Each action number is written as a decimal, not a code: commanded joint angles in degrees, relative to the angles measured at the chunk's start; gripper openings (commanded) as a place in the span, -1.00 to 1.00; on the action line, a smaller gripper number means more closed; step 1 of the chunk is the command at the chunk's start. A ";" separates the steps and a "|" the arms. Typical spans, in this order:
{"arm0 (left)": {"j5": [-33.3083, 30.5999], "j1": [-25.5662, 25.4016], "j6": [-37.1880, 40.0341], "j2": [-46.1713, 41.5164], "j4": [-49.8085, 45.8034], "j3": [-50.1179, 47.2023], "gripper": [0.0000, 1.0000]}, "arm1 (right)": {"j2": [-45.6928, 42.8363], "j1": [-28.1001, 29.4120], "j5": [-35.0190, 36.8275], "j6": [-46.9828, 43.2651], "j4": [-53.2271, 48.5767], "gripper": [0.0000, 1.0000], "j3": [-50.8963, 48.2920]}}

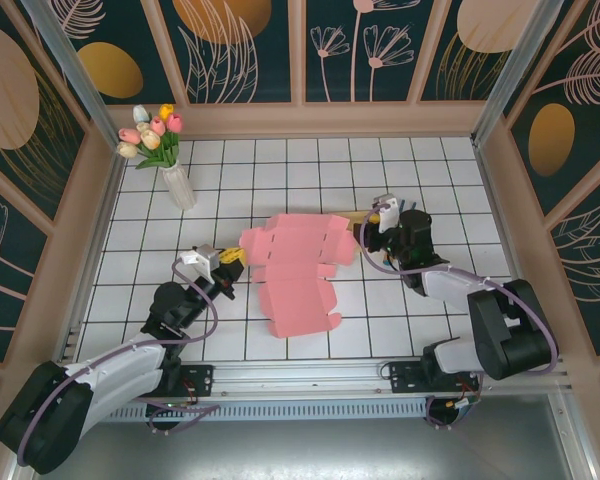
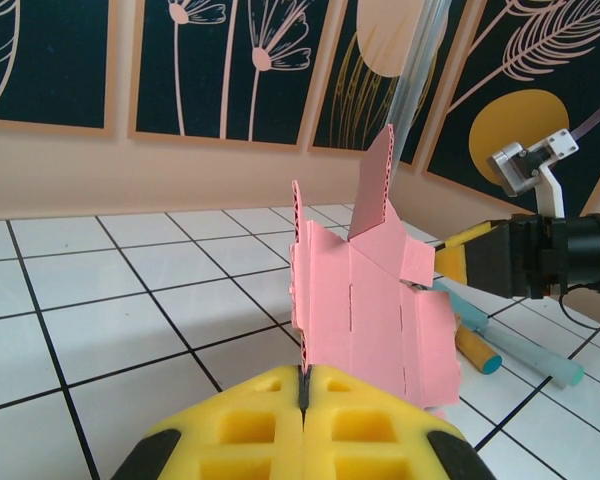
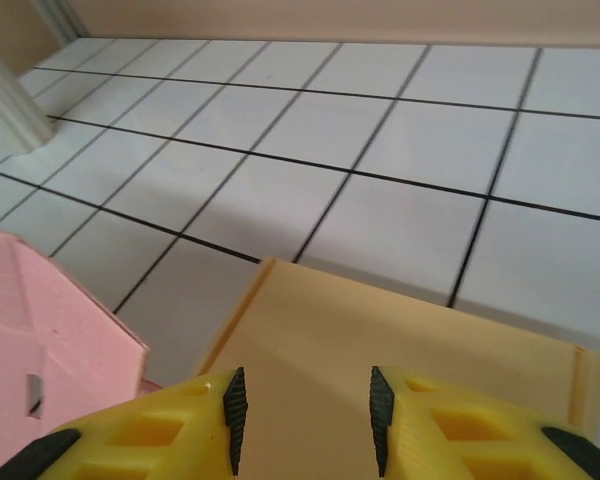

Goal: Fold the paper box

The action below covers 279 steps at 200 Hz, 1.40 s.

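Pinching paper box [image 2: 370,310] edge, left fingers [image 2: 220,430] clamped, right fingers [image 3: 460,430] apart beside it

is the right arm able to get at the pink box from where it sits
Likely yes: the right end effector hovers open beside the pink box, with just a flat tan sheet beneath.

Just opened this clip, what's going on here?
Two arms are working on a pink box that lies mostly unfolded. The left gripper is shut on the box's left edge. The right gripper hangs open over a tan sheet by the box's far right corner. No fold looks finished yet.
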 commanded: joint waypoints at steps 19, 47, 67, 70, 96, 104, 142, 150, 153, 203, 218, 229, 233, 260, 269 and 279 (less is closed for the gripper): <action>1.09 -0.70 1.36 0.62 3.17 0.29 -1.00 | -3.54 0.53 -6.66 -2.39 0.65 -0.15 2.51; 1.95 -0.95 1.94 1.70 3.07 0.93 -1.00 | -8.22 2.35 -12.83 -18.44 -3.51 -0.09 3.64; 1.88 -1.01 2.39 2.12 2.22 1.61 -1.00 | -5.67 4.09 -14.64 -33.95 -16.81 -0.09 11.10; 1.81 -1.05 2.39 2.06 2.16 1.59 -1.00 | -4.95 4.08 -14.50 -34.37 -18.02 -0.09 12.42; 1.57 -1.07 2.70 1.51 2.09 1.53 -1.00 | 1.84 5.74 -16.75 -50.66 -37.51 -0.05 24.10; 1.45 -1.10 2.61 1.55 2.10 1.53 -1.00 | 3.51 6.12 -15.91 -54.00 -42.66 -0.02 27.04; 1.97 -1.23 2.31 3.11 2.47 1.88 -1.00 | 9.53 6.15 -12.37 -60.44 -61.26 0.00 38.19; 1.97 -1.23 2.33 3.12 2.48 1.88 -1.00 | 10.44 6.10 -11.92 -61.37 -63.91 0.00 39.93; 1.95 -1.23 2.31 3.09 2.46 1.88 -1.00 | 10.67 6.18 -11.66 -61.56 -64.79 0.00 40.46; 1.88 -1.40 2.46 2.38 2.46 1.53 -1.00 | 15.57 7.88 -8.41 -64.30 -74.01 -0.04 47.09; 1.79 -1.47 2.43 2.47 2.52 1.51 -1.00 | 16.51 8.71 -9.07 -65.07 -75.27 -0.06 47.94; 1.71 -1.49 2.44 2.53 2.45 1.53 -1.00 | 16.79 9.29 -9.18 -65.47 -76.05 -0.07 48.69; 1.67 -1.46 2.44 2.56 2.32 1.54 -1.00 | 16.85 9.52 -9.01 -65.62 -76.39 -0.07 48.99; 1.62 -1.49 2.50 2.89 2.27 1.79 -1.00 | 15.93 9.92 -7.92 -66.04 -79.09 -0.08 51.73; 1.62 -1.50 2.51 2.93 2.25 1.84 -1.00 | 14.92 9.89 -7.36 -66.27 -79.67 -0.08 52.14; 1.69 -1.56 2.49 3.09 2.19 1.88 -1.00 | 13.83 9.89 -6.48 -66.46 -80.06 -0.07 52.41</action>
